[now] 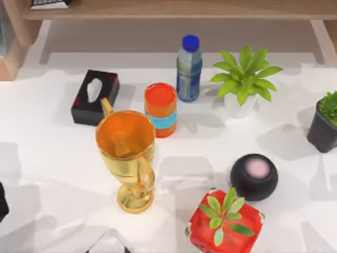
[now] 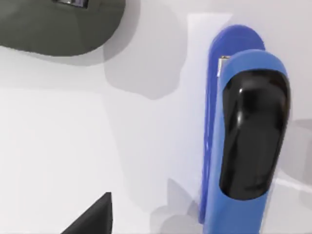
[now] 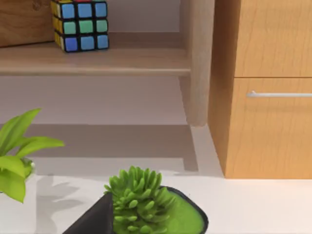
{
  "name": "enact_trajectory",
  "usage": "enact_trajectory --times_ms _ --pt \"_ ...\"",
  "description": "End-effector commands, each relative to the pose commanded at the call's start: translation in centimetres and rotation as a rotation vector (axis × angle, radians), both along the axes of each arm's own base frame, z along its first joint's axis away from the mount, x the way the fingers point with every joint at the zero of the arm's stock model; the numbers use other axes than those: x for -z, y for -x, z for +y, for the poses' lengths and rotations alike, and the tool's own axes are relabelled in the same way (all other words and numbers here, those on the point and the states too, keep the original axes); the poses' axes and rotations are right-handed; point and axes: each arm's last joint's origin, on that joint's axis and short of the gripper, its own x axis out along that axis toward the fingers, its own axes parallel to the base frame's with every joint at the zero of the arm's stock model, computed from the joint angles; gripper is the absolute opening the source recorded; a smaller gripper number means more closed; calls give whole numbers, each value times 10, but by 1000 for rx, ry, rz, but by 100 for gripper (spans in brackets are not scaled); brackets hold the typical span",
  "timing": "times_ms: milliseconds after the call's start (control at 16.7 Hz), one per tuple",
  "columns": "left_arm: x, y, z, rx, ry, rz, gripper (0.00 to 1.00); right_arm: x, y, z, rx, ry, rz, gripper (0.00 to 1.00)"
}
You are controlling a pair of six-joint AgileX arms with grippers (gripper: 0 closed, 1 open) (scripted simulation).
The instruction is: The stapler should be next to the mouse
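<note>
The left wrist view looks down on the blue stapler [image 2: 246, 141] lying on the white worktop [image 2: 58, 146] near a dark grey mouse [image 2: 53, 24]; I judge this the approach step. Finger state cannot be told. Next comes descending squarely over the stapler.

Left wrist view: the blue stapler [image 2: 246, 141] runs off the lower edge, so its far end is cut off. A dark grey rounded shape [image 2: 58, 24] is clipped by the upper edge, too little showing to name it. A black wedge [image 2: 92, 219] pokes in at the lower edge, unidentifiable.

Top view: the red pot with a plant [image 1: 225, 226] is clipped at the bottom edge, the black pot [image 1: 322, 126] by the right edge. A glassy corner [image 1: 109, 243] barely enters at the bottom, and a dark sliver [image 1: 2, 201] sits at the left edge, neither tellable.

Right wrist view: the succulent's dark pot [image 3: 146, 209] is cut below, the leafy plant [image 3: 17, 151] at the side.
</note>
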Motion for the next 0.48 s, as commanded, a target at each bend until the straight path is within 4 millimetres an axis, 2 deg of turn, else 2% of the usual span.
enact_trajectory --times_ms 360,480 --pt "2 0 0 0 2 7 100 0 0 0 0 0 0 100" --pt "10 0 0 -4 2 11 100 0 0 0 0 0 0 100"
